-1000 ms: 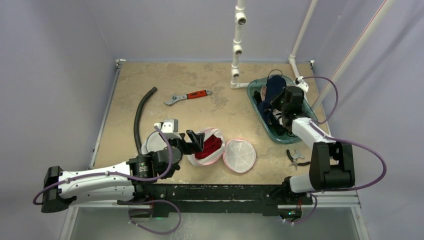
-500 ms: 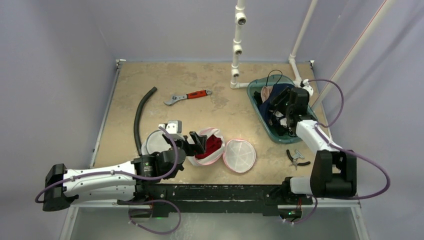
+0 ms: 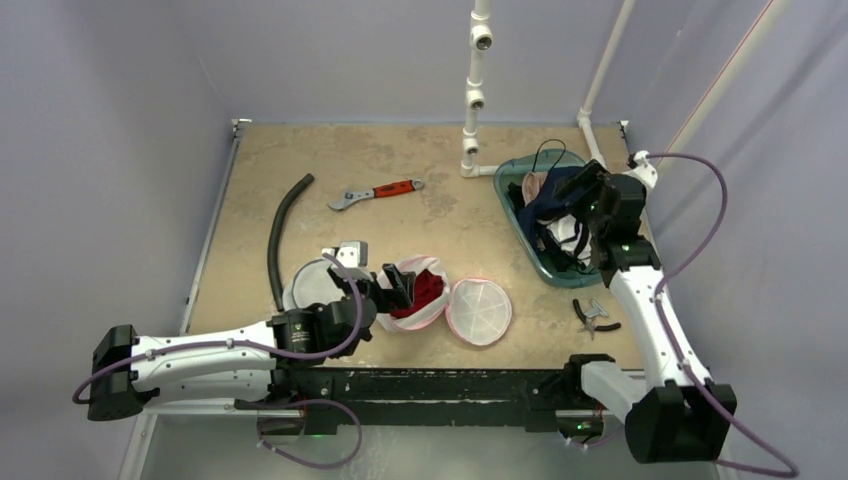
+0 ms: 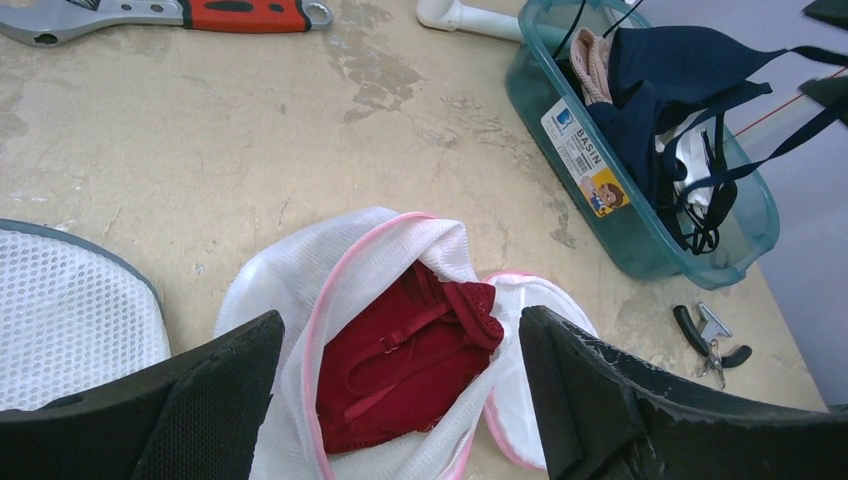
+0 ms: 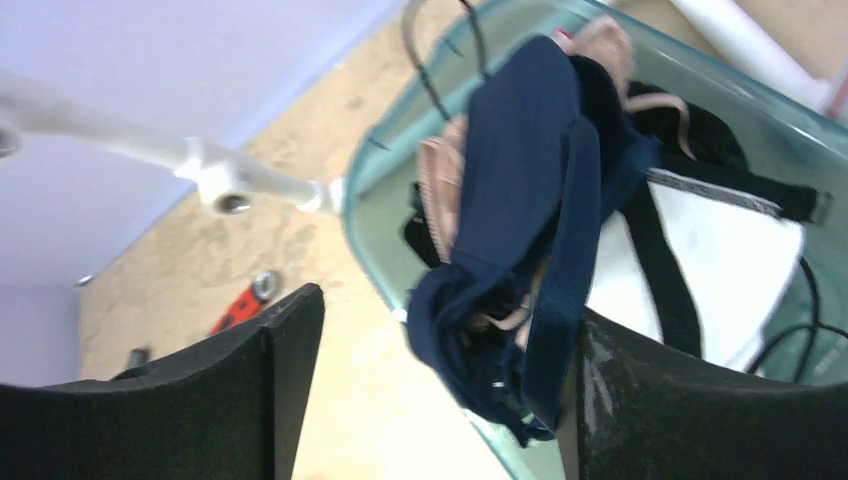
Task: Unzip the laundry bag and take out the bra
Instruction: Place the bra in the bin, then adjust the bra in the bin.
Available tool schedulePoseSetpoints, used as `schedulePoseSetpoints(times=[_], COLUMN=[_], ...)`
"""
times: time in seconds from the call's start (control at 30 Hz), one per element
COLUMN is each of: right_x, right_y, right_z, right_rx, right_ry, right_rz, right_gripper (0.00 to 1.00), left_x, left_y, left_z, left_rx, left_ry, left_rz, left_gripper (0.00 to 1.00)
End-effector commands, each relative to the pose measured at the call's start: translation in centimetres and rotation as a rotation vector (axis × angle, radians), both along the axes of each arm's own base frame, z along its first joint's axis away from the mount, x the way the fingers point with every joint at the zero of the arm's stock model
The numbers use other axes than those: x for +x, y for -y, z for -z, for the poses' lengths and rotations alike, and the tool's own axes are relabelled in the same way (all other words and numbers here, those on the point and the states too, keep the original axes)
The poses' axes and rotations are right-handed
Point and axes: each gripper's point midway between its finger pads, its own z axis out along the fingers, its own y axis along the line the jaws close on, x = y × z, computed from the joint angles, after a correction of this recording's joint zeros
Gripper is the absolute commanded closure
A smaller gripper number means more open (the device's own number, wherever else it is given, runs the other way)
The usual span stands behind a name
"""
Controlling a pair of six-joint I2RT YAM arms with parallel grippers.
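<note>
The white mesh laundry bag (image 3: 408, 300) (image 4: 290, 290) with pink trim lies with its mouth open. A red bra (image 3: 427, 288) (image 4: 400, 365) shows inside it. My left gripper (image 3: 392, 284) (image 4: 400, 320) hovers open over the bag's mouth, a finger on either side, gripping nothing. My right gripper (image 3: 585, 198) (image 5: 447, 305) stands open above the teal basin (image 3: 540, 268) (image 5: 372, 190). A navy bra (image 3: 550, 190) (image 5: 520, 170) (image 4: 670, 70) lies in the basin between the fingers, one strap running along the right finger.
A round pink-rimmed mesh flap (image 3: 480, 310) lies right of the bag and a grey-rimmed mesh bag (image 3: 308, 285) (image 4: 70, 310) lies to its left. Further off are a red-handled wrench (image 3: 375, 192), a black hose (image 3: 280, 235), pliers (image 3: 595, 317) and white pipes (image 3: 472, 100). The basin holds more garments.
My right gripper has opened and let go of the navy bra, which now lies in the basin; that arm has swung right. The left gripper edged slightly toward the bag.
</note>
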Motion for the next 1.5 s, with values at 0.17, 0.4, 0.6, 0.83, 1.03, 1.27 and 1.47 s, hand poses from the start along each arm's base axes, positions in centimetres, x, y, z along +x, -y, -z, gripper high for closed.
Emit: schedulePoseSetpoints(times=[0.17,0.4,0.6,0.83,1.03,1.27,1.47], right_x=[3.4,4.3,0.9,-4.1,-4.6,2.0,7.2], right_y=[-4.4,-0.7,0.6,2.2,0.1,-6.3,-4.5], right_z=[-4.8,1.0,2.4,1.3,-7.3,-8.2,-2.7], right_rx=[0.09,-0.011,-0.038,-0.074,-0.046,0.209,0.154], right_ry=[0.149,-0.016,-0.105,-0.147,0.112,0.298,0.165], right_rz=[-0.189,-0.008,0.055,0.126,-0.001,-0.261,-0.152], right_gripper=[0.53,0.28,0.1,0.07,0.15,0.57,0.51], left_x=[0.0,-0.3,-0.3,-0.4,-0.6,-0.7,-1.3], left_y=[0.3,-0.5,0.5,1.6,2.3,2.5,0.8], left_z=[-1.0,0.7,0.5,0.7,0.8,1.0,2.3], left_rx=[-0.014,0.019,0.034,0.037,0.022,0.033,0.064], left_ry=[-0.007,-0.037,-0.032,-0.049,-0.06,-0.062,-0.082], left_rz=[-0.006,-0.018,0.012,0.04,0.067,0.074,0.079], left_gripper=[0.14,0.14,0.14,0.14,0.14,0.18,0.19])
